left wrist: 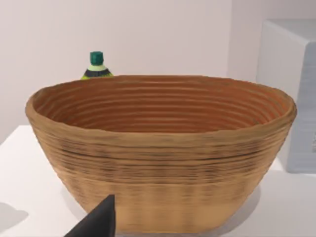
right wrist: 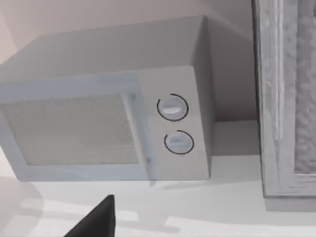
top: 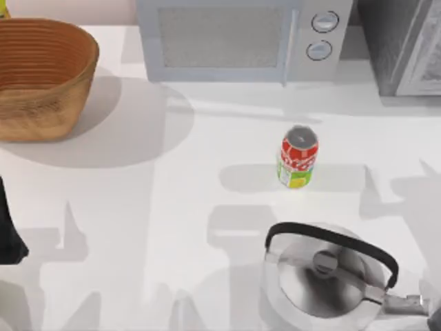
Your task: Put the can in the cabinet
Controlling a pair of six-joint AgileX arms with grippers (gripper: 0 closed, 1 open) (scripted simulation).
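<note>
A red-and-green can (top: 298, 158) stands upright on the white surface (top: 172, 207), right of centre, its long axis vertical and silver top facing up, with nothing touching it. Just nearer than the can sits a steel kettle (top: 327, 276) with a black handle; farther back stands the grey microwave (top: 234, 38) with two round knobs, and at the far right corner the cabinet (top: 403, 45), its pale-framed door apparently closed.

The left arm (top: 8, 231) waits at the left edge of the surface, well apart from the can, its wrist camera facing a woven basket (left wrist: 160, 153) with a green-capped bottle (left wrist: 97, 66) behind it. One dark fingertip of the left claw (left wrist: 98, 222) shows there; whether that claw is spread or pressed together cannot be told. The right wrist camera looks toward the microwave and the cabinet's door frame (right wrist: 284, 98), a single dark fingertip of the right claw (right wrist: 96, 219) in sight, its state likewise impossible to tell.

The can lies on the right half, between the right arm's side and the cabinet, so the right arm looks the nearer and likelier one for the pick. The can remains ungrasped and the task appears barely begun.
</note>
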